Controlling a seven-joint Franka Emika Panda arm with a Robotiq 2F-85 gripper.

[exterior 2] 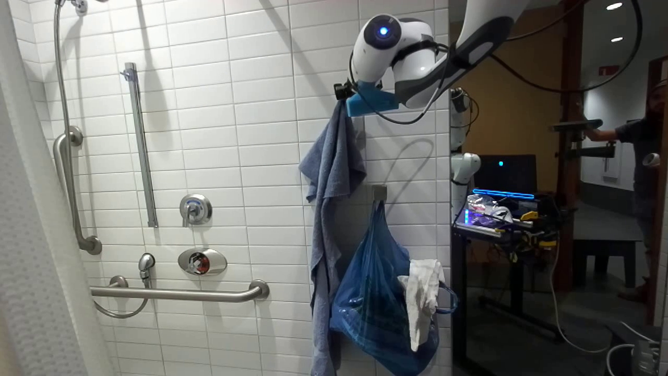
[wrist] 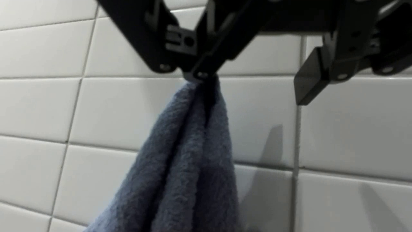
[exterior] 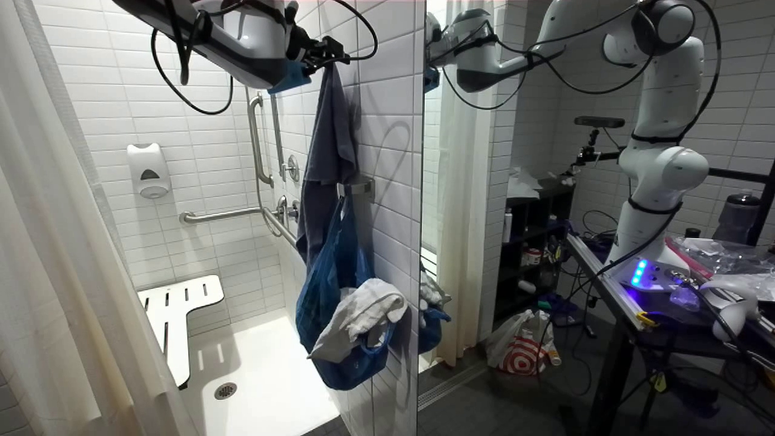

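A gripper (wrist: 256, 86) stands with its jaws apart, one jaw against the gathered top of a blue-grey towel (wrist: 190, 158) hanging before a white-tiled wall (wrist: 38, 108); release seems in hand, the next move calling for a tug-free retreat.

A blue-grey towel (exterior: 330, 133) hangs below the tool (exterior: 332, 56) — beside the towel, a blue bag (exterior: 324, 290).

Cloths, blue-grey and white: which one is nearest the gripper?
The blue-grey towel: its gathered top sits right at the open gripper, while the white cloth hangs well below, at the blue bag.
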